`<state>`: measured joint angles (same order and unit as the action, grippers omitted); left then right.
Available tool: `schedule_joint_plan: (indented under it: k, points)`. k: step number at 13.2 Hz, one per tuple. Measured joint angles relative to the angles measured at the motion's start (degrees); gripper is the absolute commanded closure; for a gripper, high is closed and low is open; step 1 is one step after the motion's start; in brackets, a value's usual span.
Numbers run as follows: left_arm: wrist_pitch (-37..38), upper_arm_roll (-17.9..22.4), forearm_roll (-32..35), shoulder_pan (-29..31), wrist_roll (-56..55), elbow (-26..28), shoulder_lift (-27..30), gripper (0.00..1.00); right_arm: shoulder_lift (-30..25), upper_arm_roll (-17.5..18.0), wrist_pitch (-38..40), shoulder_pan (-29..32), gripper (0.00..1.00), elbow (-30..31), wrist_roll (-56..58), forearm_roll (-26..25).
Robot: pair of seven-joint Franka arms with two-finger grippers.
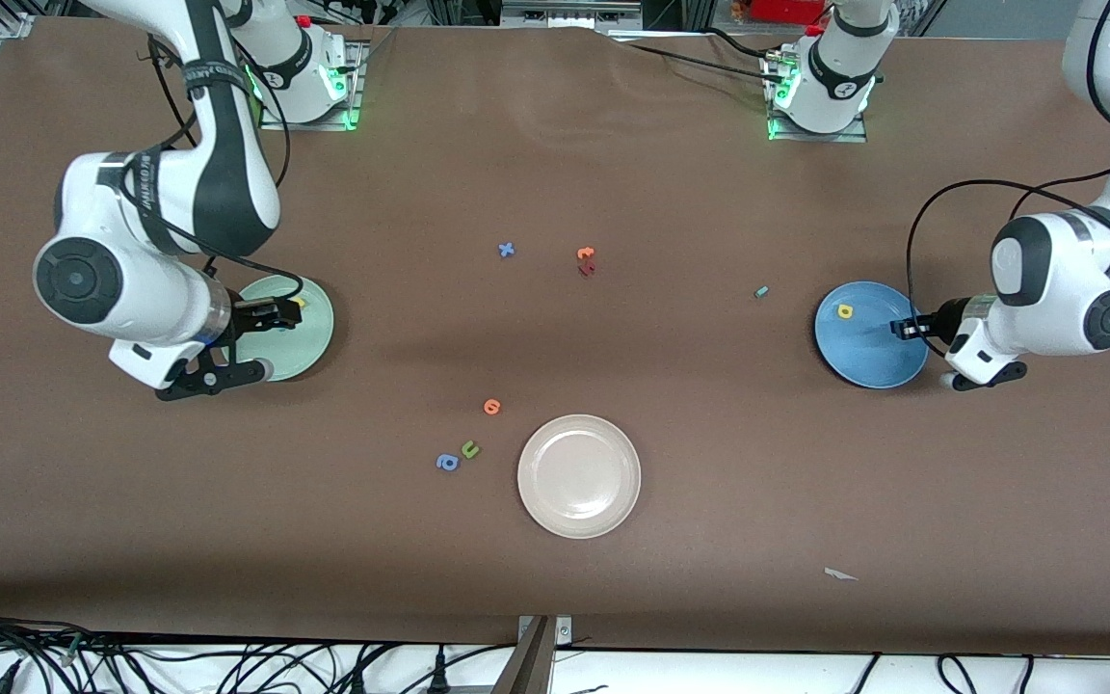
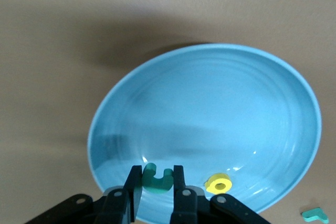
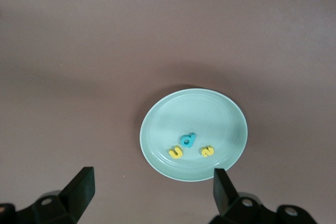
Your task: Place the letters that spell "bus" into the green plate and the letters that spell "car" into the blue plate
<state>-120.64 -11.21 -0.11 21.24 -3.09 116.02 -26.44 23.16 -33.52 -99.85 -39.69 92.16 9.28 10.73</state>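
Left wrist view shows me what front hides: left gripper [image 2: 157, 184] clamped on cyan "c" [image 2: 158, 178] over blue plate [image 2: 210, 98], yellow "a" [image 2: 218, 184] inside. Right gripper [image 3: 152, 187] spread wide above green plate [image 3: 220, 114]; cyan "b" [image 3: 188, 140], yellow "u" [image 3: 176, 153], yellow "s" [image 3: 208, 151] in it. Dark-teal "r" [image 1: 761, 291] on table.

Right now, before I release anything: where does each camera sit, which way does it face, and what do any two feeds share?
Front view: high across the table, facing both bases; shows both arms, the white plate and loose letters.
Left wrist view: on the left arm, looking down past the left gripper, its jaws pinching a teal "c" over the blue plate beside a yellow "a".
Right wrist view: on the right arm, over the green plate, right gripper jaws wide open.
Shared: front view shows both plates too.
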Motion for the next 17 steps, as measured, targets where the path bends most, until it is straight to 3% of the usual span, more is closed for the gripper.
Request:
schedule_joint_plan:
  k: [1, 2, 5, 8, 10, 11, 14, 17]
  points:
    - [-0.06, -0.06, 0.0, -0.06, 0.0, 0.0, -0.64, 0.39, -1.37, 1.62, 0.35, 1.63, 0.0, -0.18, -0.5, -0.38]
    - [-0.12, -0.07, 0.0, -0.1, 0.0, 0.0, -0.96, 0.02, -3.01, 4.25, 0.93, 3.99, 0.0, -0.25, -1.28, -1.63]
    - [-0.35, -0.17, 0.0, -0.11, 0.0, -0.63, -0.75, 0.0, -7.11, 14.88, 3.22, 12.45, 0.0, -0.04, -5.54, -7.14]
    - [0.32, -1.48, 0.0, -0.43, -0.93, -1.44, 1.92, 0.0, -9.81, 24.26, 3.66, 21.94, 0.0, 0.8, -8.86, -9.05]
    - [1.42, -5.22, 0.0, -0.78, -5.46, -1.4, 3.68, 0.02, -12.67, 27.07, 3.59, 27.9, 0.0, 0.92, -8.88, -9.2]
    - [1.63, -7.53, 0.0, -1.04, -8.4, -1.28, 4.2, 0.07, -15.03, 27.35, 3.6, 30.22, 0.0, 0.89, -8.85, -9.21]
    - [1.46, -13.5, 0.0, -1.5, -17.09, 0.14, 4.38, 0.08, -21.79, 28.46, 4.03, 35.6, 0.0, 1.06, -8.61, -11.1]
    - [-2.96, -18.62, 0.0, -1.78, -23.75, 3.66, 4.38, 0.11, -25.8, 34.94, 5.69, 41.4, 0.0, 2.17, -8.62, -11.81]
